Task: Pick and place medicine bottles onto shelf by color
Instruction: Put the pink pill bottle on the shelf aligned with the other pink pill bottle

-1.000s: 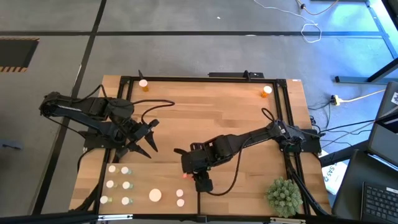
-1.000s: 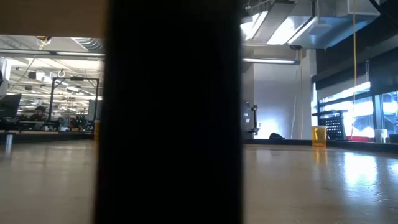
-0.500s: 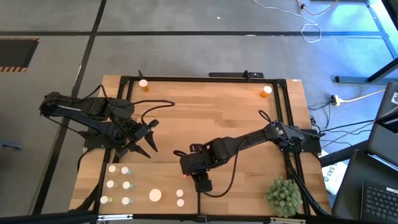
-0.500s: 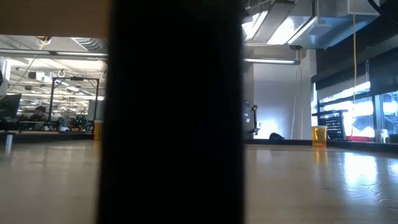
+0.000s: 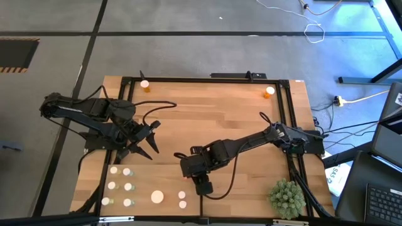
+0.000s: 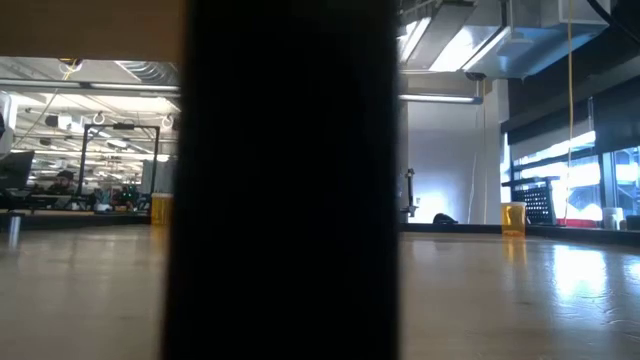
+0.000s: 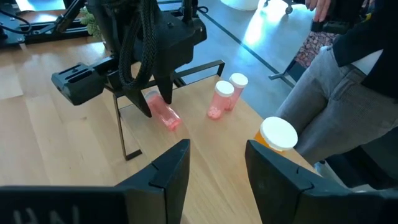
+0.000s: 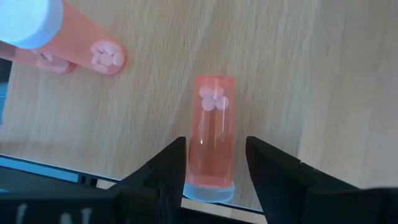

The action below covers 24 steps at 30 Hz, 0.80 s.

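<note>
My right gripper [image 8: 211,146] is shut on a pink bottle [image 8: 211,130] with a white cap, just above the raised wooden shelf at the table's front edge. It stands beside the thin dark upright divider [image 7: 119,124]. Two more pink bottles [image 7: 225,96] stand upright just past it, and a wider orange one [image 7: 277,135] stands nearer the left arm. Several small bottles [image 5: 125,186] stand at the near left. My left gripper [image 7: 217,152] hovers open over the table's left side [image 5: 152,135], with nothing between its fingers. My right gripper pinches the pink bottle's round body [image 8: 210,165] between its two fingers, close to the cap end [image 8: 208,191]. The fingers slant down from above and lie along the bottle. The bottle hangs tilted, its bottom end [image 7: 171,121] lowest; whether that end touches the shelf I cannot tell.
One orange bottle [image 5: 146,85] stands at the far left edge and another [image 5: 270,91] at the far right. A spiky green plant ball [image 5: 287,198] sits at the near right. A person [image 7: 348,93] stands at the table's near side. A dark shape [image 6: 290,180] fills the low view's middle.
My right gripper has sunk a little toward the table with the pink bottle still in its hold.
</note>
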Tool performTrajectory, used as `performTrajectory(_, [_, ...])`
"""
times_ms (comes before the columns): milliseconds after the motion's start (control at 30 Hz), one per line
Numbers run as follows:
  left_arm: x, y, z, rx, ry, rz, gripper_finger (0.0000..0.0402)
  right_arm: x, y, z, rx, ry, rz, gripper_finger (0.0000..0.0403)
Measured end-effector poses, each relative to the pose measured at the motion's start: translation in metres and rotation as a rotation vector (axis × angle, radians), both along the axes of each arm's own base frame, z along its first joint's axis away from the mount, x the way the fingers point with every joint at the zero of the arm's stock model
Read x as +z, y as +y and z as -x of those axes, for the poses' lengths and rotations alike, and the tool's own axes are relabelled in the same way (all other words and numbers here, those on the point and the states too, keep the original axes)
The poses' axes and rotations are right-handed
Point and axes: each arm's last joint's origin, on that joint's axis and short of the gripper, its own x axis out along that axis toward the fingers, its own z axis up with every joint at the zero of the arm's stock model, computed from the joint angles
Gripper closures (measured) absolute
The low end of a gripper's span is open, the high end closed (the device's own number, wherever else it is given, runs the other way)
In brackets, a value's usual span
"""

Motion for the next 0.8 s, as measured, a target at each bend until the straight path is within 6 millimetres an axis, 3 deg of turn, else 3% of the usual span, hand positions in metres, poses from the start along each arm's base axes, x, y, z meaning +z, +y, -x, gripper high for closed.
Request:
performTrajectory(633, [0.000,0.000,0.000,0.000,-0.001,0.000,0.0253,0.000,-0.002,-0.001,0.025,-0.006,0.000,0.0234])
performTrajectory(800, [0.000,0.000,0.000,-0.001,-0.001,0.000,0.0253,-0.011,-0.001,-0.008,0.048,-0.017,0.011,0.0234])
